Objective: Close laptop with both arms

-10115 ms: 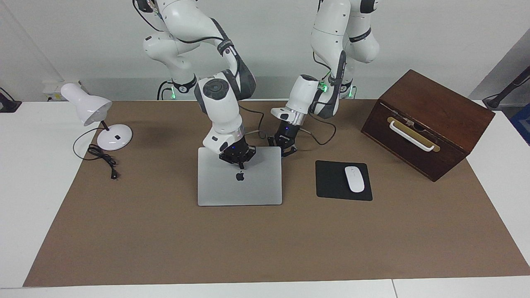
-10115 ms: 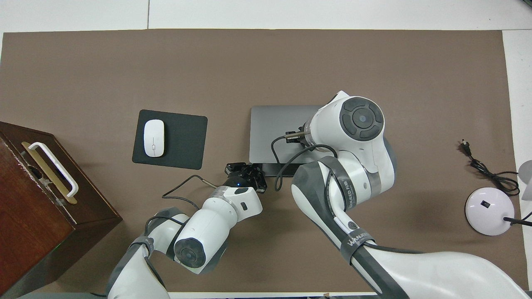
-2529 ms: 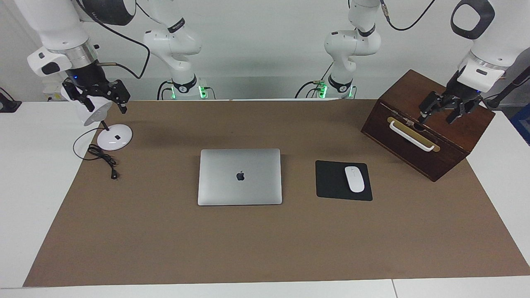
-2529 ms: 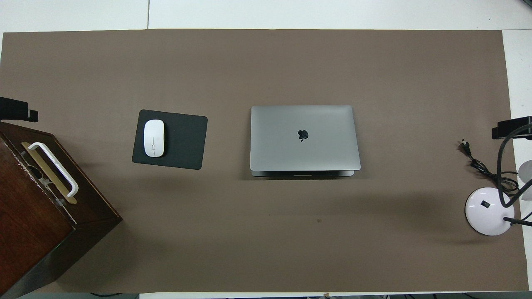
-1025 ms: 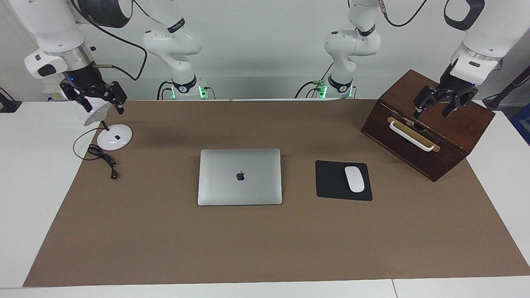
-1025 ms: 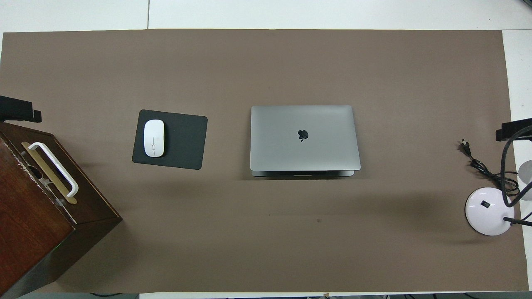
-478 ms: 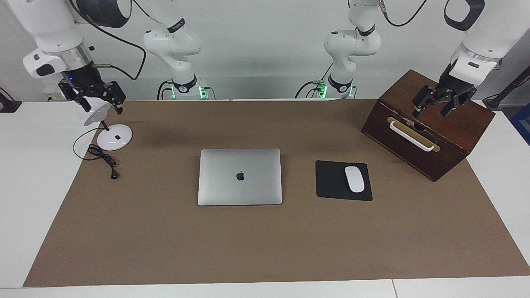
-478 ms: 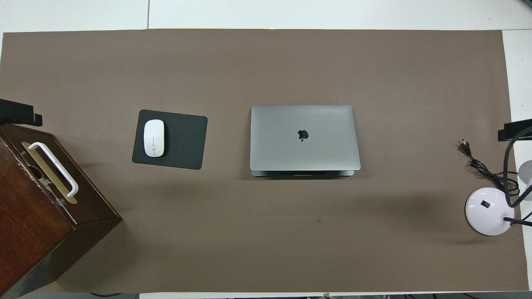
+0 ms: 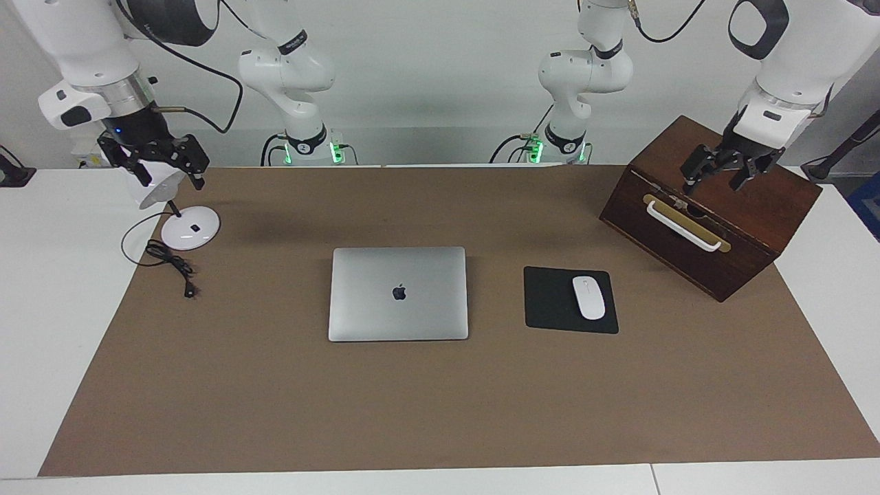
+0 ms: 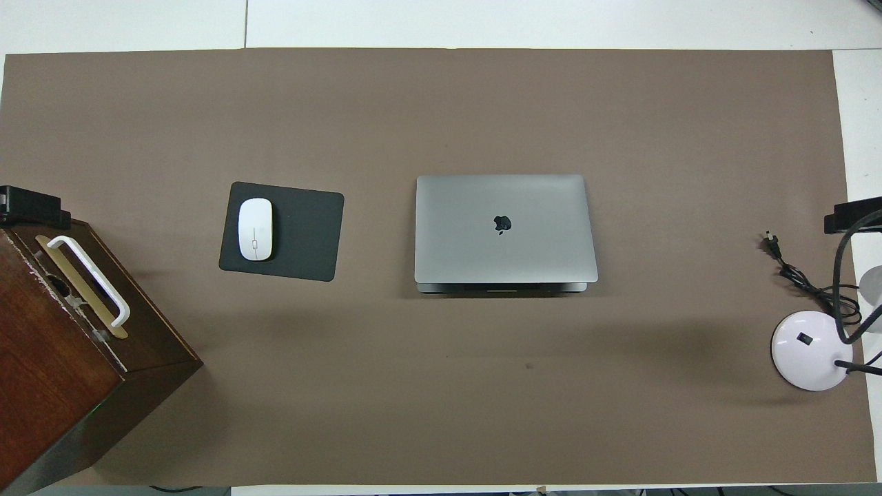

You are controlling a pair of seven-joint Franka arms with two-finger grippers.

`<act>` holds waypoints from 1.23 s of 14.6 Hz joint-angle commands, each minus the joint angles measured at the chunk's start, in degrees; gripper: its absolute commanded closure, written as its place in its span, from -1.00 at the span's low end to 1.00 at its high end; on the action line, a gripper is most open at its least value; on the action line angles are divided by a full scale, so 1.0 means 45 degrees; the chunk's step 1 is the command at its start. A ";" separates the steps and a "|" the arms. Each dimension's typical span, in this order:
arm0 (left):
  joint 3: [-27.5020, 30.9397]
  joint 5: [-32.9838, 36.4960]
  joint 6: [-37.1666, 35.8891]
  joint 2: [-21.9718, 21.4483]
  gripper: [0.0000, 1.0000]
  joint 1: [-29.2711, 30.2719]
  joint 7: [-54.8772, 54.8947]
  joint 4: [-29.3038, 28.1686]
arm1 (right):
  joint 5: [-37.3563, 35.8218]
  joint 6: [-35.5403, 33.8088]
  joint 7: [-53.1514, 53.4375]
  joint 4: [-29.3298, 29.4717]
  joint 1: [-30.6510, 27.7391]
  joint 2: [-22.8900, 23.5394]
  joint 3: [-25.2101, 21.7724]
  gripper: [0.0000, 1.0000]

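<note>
Brown matting (image 9: 440,405) covers the white table, and the laptop (image 9: 399,293) lies shut at its middle, beside the mouse pad (image 9: 570,300) with its mouse (image 9: 588,297). Left gripper (image 9: 721,169) hangs over the wooden box (image 9: 715,206), fingers spread and empty; right gripper (image 9: 159,159) hangs over the lamp (image 9: 165,196), also spread and empty.
</note>
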 commanded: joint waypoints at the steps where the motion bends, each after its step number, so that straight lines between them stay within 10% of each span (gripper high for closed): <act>1: 0.0051 0.0378 0.0023 -0.0414 -1.00 -0.0210 -0.0072 -0.0410 | -0.0025 0.0292 -0.0295 -0.0317 -0.0115 -0.0212 0.0094 -1.00; 18: 0.0032 -0.0071 0.0668 -0.0589 -1.00 -0.0190 0.0162 -0.0898 | -0.0025 0.0311 -0.0334 -0.0239 -0.0174 -0.0212 0.0113 -1.00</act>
